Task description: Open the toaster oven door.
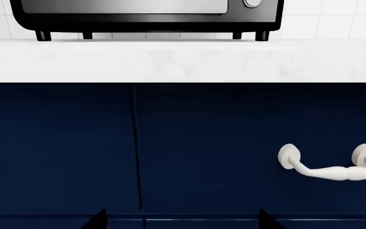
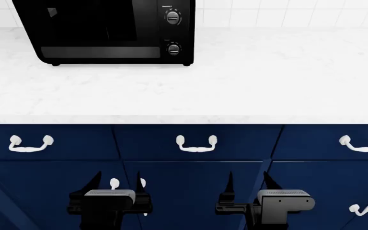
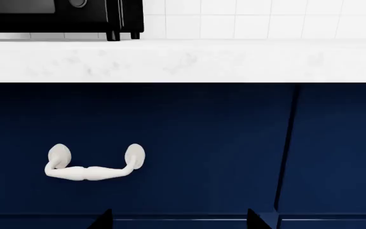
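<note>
We record: toaster oven (image 2: 104,31), its door (image 2: 94,28) shut, well above and beyond our left gripper (image 2: 117,191); both it and right gripper (image 2: 248,189) spread wide, empty.

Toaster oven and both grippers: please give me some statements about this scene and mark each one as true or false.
1. The toaster oven stands on the white countertop. True.
2. The toaster oven door hangs fully open. False: it appears closed.
3. The left gripper grips the door. False: it is open, low in front of the blue drawers.
4. The right gripper holds nothing. True.
5. The drawer handles are black. False: they are white.
</note>
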